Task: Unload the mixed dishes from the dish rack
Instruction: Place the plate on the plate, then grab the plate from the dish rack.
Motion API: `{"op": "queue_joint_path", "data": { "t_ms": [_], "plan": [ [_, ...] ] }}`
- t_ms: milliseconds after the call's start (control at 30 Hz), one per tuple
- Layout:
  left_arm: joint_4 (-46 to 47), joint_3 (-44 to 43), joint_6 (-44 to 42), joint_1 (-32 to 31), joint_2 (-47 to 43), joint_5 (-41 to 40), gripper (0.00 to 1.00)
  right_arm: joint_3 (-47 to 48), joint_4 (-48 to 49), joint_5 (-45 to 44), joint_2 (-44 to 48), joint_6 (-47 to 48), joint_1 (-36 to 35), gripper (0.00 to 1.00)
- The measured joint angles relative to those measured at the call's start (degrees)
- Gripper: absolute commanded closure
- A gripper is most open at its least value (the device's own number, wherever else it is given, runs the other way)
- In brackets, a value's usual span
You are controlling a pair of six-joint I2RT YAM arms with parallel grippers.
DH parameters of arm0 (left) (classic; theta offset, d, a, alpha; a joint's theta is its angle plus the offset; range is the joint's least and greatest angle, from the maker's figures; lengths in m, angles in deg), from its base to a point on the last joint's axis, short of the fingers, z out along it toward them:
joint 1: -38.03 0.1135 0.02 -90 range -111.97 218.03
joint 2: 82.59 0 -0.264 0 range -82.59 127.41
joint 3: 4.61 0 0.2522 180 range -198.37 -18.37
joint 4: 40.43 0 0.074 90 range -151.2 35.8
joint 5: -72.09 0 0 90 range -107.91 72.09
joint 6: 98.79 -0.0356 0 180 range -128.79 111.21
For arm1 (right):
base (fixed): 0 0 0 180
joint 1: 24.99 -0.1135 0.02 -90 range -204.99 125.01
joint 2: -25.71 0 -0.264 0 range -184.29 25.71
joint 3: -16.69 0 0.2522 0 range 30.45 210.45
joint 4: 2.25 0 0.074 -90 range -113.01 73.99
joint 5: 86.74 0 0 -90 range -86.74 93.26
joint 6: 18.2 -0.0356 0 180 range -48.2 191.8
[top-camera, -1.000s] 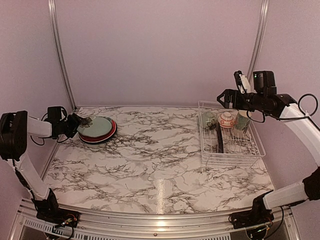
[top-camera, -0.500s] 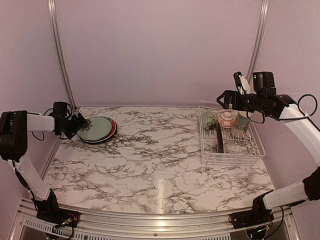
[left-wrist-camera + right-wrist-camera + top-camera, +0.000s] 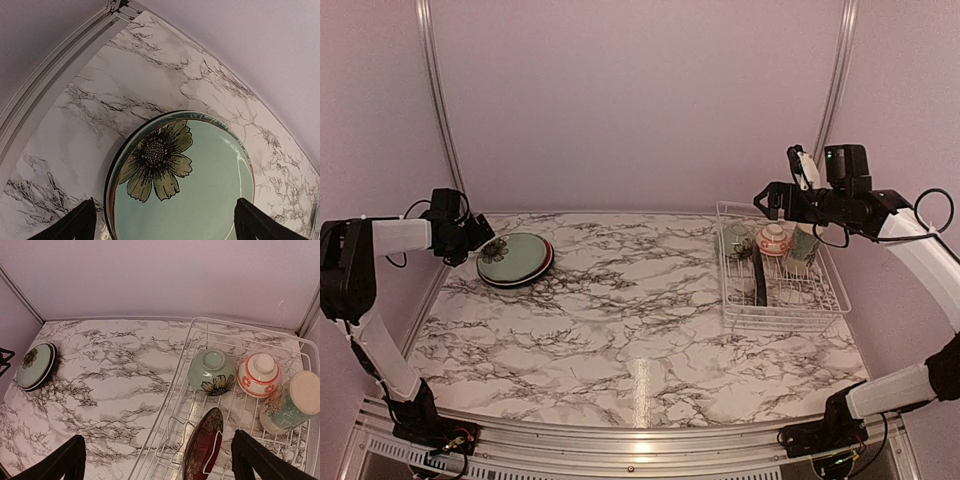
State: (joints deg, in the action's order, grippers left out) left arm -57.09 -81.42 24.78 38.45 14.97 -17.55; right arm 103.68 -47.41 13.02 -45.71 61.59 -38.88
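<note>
Top external, plate stack [image 3: 515, 259]: lies flat on the bench [image 3: 620, 330] at the far left, well apart from the dish rack [image 3: 780, 300] at the far right. This share of the unloading looks done.
Top external, left end effector [image 3: 470, 238]: near the stack's left rim, holding nothing.
Top external, right end effector [image 3: 768, 200]: hangs over the rack's back edge, empty.
Top external, change: a second ago the left end effector sat against the stack's rim with its fingers closer together. Now it is in nearly the same place with the fingers wider, and the top plate lies settled. The right arm and the rack's contents look the same.
Left wrist, pale green plate [image 3: 200, 190]: flower-painted, on top of the stack, with a dark rim and a red edge showing beneath it.
Left wrist, fingers [image 3: 75, 225]: spread wide to either side, not gripping the plate.
Right wrist, left to unload: a pale green bowl [image 3: 212, 371], an orange-red-and-white bowl [image 3: 258, 375], a mug [image 3: 287, 407] and a dark red plate [image 3: 202, 447] standing on edge, all inside the rack. By that count, more than half the job seems to remain.
Right wrist, fingers [image 3: 255, 460]: spread apart above the rack, touching nothing.
</note>
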Motion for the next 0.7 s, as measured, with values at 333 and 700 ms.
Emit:
{"op": "queue_joint_path", "data": {
  "t_ms": [333, 700],
  "plan": [
    [-1.86, 1.90, -1.09, -2.84, -5.86, -1.07, 0.01, 0.02, -6.43, -5.07, -5.66, 0.13, 0.00, 0.16],
    [-1.22, 1.73, -1.49, -11.43, -12.09, 1.49, 0.01, -2.62, -12.72, -7.37, -11.43, -4.61, -1.05, 0.33]
  ]
}}
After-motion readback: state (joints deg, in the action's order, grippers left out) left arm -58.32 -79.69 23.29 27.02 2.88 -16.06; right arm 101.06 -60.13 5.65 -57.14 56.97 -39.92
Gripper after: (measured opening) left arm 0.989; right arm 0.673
